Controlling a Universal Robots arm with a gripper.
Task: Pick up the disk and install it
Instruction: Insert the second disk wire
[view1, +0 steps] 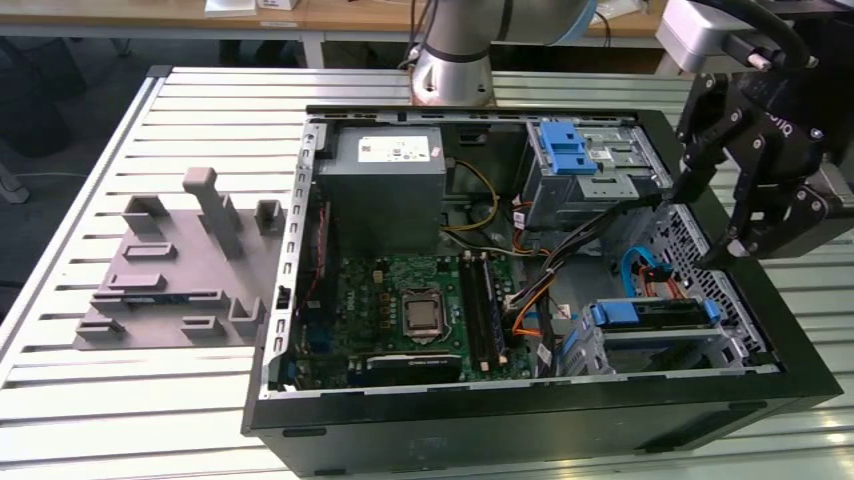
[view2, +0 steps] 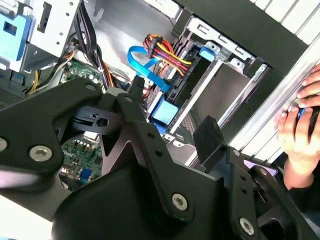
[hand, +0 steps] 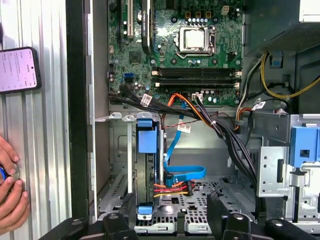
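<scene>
Slatted metal bench (view1: 160, 400) carrying an open computer case (view1: 534, 420), disk (view1: 650, 314) already seated in its lower bay with cables plugged in, so install looks essentially done; black gripper (view1: 714, 220) raised above the case edge, partly open, grasping nothing.

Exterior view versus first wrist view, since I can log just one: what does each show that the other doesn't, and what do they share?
The exterior view adds the grey fixture block on the table beside the case and the grey power supply box. The first wrist view adds a phone and a person's hand outside the case. Both show the green motherboard and the blue cable.
</scene>
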